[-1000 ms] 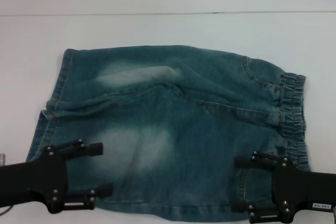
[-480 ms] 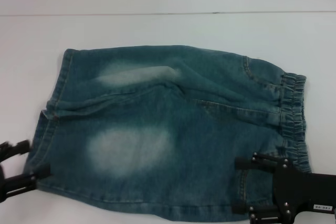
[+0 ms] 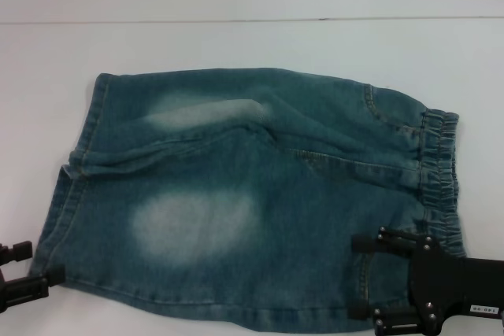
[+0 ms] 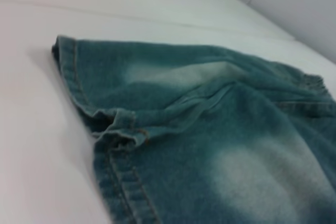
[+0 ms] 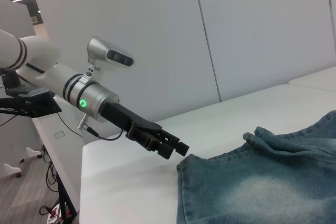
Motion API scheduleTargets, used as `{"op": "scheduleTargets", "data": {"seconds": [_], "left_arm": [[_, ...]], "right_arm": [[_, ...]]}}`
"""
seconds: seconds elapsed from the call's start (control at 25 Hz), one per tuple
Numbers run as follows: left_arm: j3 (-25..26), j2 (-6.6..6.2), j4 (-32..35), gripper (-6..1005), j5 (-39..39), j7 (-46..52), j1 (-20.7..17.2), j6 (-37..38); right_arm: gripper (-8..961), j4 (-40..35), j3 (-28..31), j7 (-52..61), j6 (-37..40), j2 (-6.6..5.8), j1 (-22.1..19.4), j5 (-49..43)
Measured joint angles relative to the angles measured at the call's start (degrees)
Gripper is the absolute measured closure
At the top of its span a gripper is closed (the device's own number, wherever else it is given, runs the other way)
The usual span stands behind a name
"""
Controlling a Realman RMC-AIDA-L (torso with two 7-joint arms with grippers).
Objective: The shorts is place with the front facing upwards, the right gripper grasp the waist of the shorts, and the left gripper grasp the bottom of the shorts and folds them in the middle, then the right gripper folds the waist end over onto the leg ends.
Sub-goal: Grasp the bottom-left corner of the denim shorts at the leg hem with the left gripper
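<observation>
Blue-green washed denim shorts [image 3: 252,194] lie spread flat across the middle of a smooth white bench [image 3: 252,45] in the head view, with two pale faded patches on the cloth and a raised fold running across the upper half. The waist [image 3: 438,182], a ruffled, gathered elastic band, forms the right end of the garment; the leg ends [image 3: 75,167], flat with plain stitched hems, sit at the left. The left wrist view shows a hem [image 4: 113,129] curled and bunched where the two legs meet.

The right gripper [image 3: 364,279], black with screw heads and a small white label, sits at the lower right of the frame over the near corner of the waist, its jaws spread apart above the denim and not gripping it; its lower edge is cut off by the frame. The left gripper [image 3: 31,267] shows only as two black finger ends at the lower left, jaws parted, at the near leg hem, the lower finger over the cloth's corner. In the right wrist view it [image 5: 181,149] points at the hem corner [image 5: 184,163] from close by.
</observation>
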State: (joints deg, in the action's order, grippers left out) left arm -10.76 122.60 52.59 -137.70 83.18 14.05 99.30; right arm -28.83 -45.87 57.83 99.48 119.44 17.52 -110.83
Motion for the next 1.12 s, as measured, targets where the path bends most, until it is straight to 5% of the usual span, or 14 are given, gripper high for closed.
{"op": "scheduleTargets", "data": {"seconds": [1.12], "left_arm": [[-1.58,0.83,3.08,120,0.53,1.34,0.24,-2.59]], "right_arm": [[12,0.00,0.00,0.00,0.12,0.00,-0.04,0.00]]}}
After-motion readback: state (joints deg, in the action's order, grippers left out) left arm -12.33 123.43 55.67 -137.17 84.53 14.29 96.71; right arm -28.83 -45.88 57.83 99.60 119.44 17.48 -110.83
